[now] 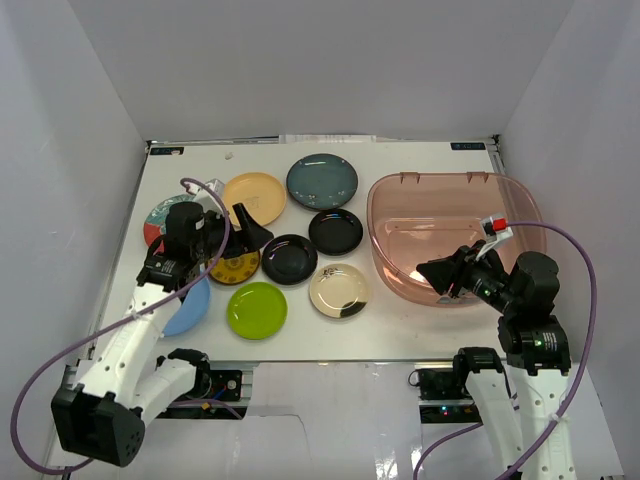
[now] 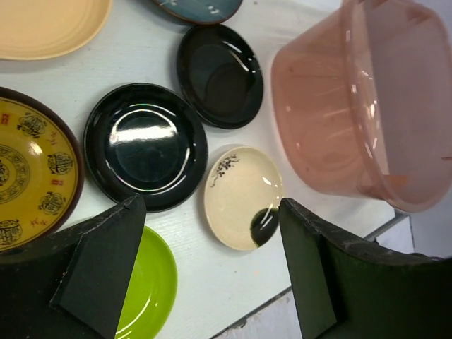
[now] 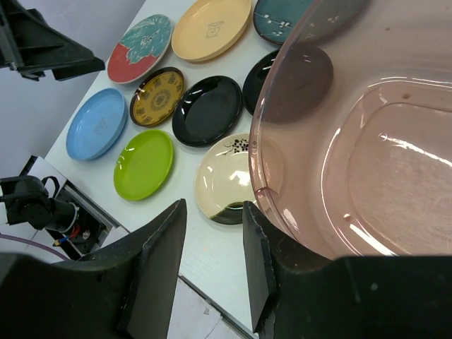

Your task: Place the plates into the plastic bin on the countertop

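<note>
Several plates lie on the white countertop point(image 1: 400, 335): red-and-teal point(image 1: 160, 214), yellow-orange point(image 1: 254, 197), dark teal point(image 1: 322, 181), two black point(image 1: 336, 231) point(image 1: 289, 259), yellow patterned point(image 1: 236, 267), light blue point(image 1: 190, 306), lime green point(image 1: 257, 310) and cream point(image 1: 339, 290). The pinkish plastic bin point(image 1: 455, 235) stands at the right and holds no plates. My left gripper point(image 1: 245, 232) is open and empty, above the patterned plate; in the left wrist view the left gripper point(image 2: 210, 212) frames the cream plate point(image 2: 236, 201). My right gripper point(image 3: 214, 208) is open and empty at the bin's near left rim point(image 3: 265, 191).
Pale grey walls enclose the countertop on three sides. The table's front edge point(image 3: 212, 300) lies on the near side of the right fingers. The left arm's base and a purple cable point(image 1: 60, 380) sit at the near left.
</note>
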Available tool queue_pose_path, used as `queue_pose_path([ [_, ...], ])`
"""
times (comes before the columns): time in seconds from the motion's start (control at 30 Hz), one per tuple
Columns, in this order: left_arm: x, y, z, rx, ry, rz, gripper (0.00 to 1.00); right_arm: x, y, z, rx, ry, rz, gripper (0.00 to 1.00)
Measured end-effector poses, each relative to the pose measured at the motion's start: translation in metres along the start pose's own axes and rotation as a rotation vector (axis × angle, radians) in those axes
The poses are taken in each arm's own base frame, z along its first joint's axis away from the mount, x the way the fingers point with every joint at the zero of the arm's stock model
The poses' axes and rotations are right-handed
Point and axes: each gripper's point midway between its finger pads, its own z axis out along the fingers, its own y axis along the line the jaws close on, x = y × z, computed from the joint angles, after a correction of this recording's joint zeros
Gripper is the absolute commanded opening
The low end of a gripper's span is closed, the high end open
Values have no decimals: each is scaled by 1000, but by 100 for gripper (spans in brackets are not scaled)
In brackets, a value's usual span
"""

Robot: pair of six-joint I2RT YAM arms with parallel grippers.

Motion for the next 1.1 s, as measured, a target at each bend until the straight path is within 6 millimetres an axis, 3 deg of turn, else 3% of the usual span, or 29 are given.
queue_pose_path([
  [0.13,2,15,19,-59,50,-7,87,1,1,0,-6,1,-8,44],
  [0.5,10,24,41,-74,81,-107,66,19,5,-5,-39,11,-2,43],
  [0.63,45,19,44,-18,144,-144,60,34,7,-1,-88,46,27,43],
  [0.83,126,-20,40,82,341,-88,58,41,24,0,-194,79,35,43],
  [1.1,182,1,41,7,413,-147,59,37,36,1,-269,85,41,43],
])
